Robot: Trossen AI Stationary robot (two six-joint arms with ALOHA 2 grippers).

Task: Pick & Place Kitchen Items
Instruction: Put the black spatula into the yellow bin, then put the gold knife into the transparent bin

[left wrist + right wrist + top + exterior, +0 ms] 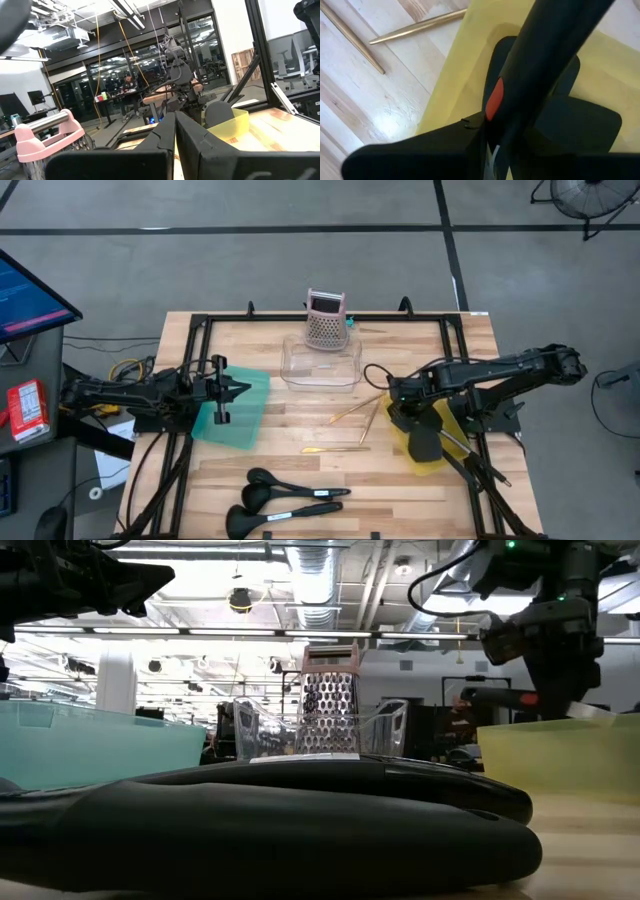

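Right claw [418, 418]: at the right middle of the high view, over the yellow bin [430, 455]; its fingers are nearly together around the red-marked black handle [520, 100] of a utensil, whose broad black head [423, 442] lies inside the bin.
Left claw [238, 390]: at the left middle of the high view, above the teal bin [250, 415]; fingers pressed together, holding nothing.
Ladles [290, 500]: black, long-handled, lying side by side at the bottom centre of the high view, on the counter [330, 470]; in the low view they fill the foreground.
Golden sticks [362, 416]: thin, lying loose on the counter in the centre, just left of the yellow bin; a third stick [335, 449] lies lower, apart from them.
Pink box grater [326, 320]: upright at the upper centre, at the far edge of a clear container [320, 365].
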